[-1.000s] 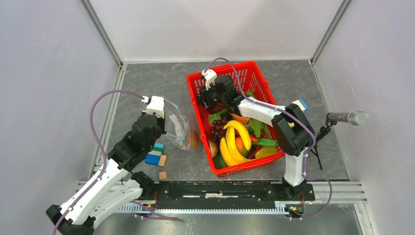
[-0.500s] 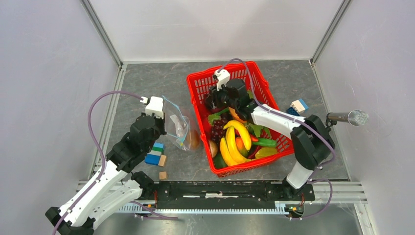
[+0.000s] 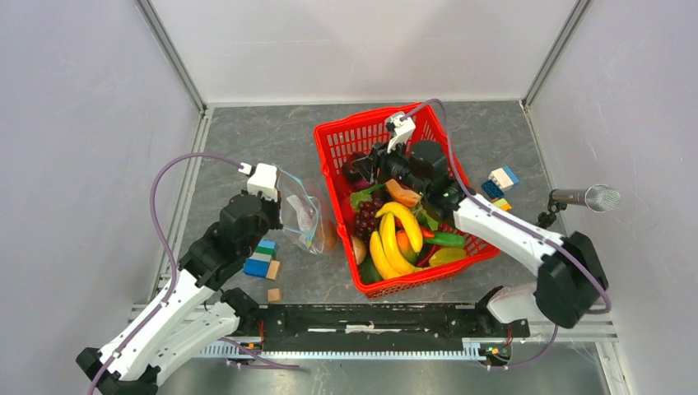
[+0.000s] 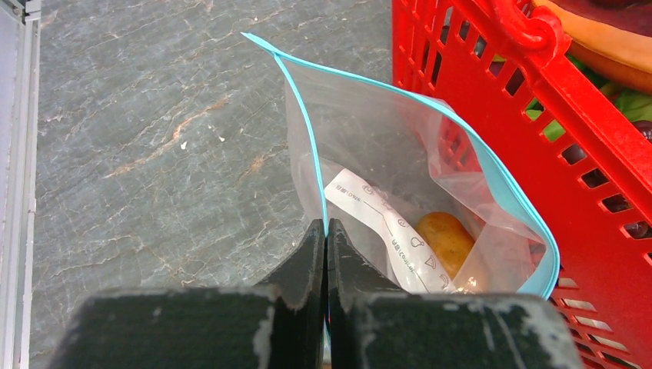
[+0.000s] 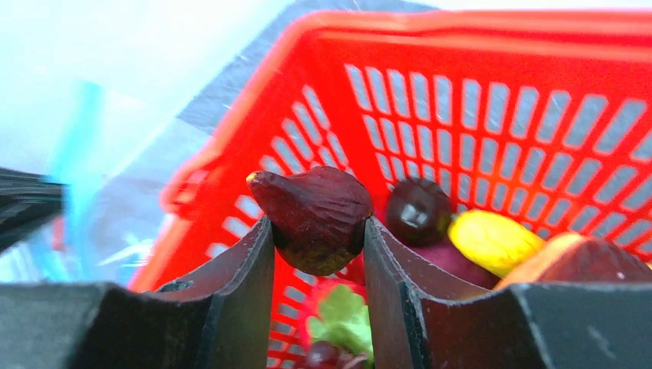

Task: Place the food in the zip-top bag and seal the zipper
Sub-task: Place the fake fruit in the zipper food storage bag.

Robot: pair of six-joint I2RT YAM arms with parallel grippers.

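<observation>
We judge the task to be at an early stage. Most of the food is heaped in the red basket (image 3: 332, 191): the bananas (image 3: 395, 234), the grapes (image 3: 366, 216), a long green vegetable (image 3: 444, 239) and an orange piece (image 3: 403, 195). The zip-top bag (image 4: 384, 154) lies on the desk just beside the basket's left wall. Its mouth gapes and the zipper (image 4: 304, 131) is unsealed. The left tool (image 4: 324, 238) is pinched tight on the near lip of the bag and holds it up. Inside we see only one brown potato-like piece (image 4: 447, 240) and a white printed slip. The right tool (image 5: 317, 231) hangs over the basket's far end, its jaws clamped on a dark maroon fruit (image 5: 317, 217) lifted clear of the pile. So that fruit has yet to go in, as does the rest of the food, and after that the seal. Around it all are plain white walls in a metal frame. The desk (image 3: 247, 140) is grey and marbled. A microphone (image 3: 586, 197) stands at the right, coloured blocks (image 3: 262, 259) lie by the left arm, and a small wooden cube (image 3: 274, 294) sits nearer the rail.
</observation>
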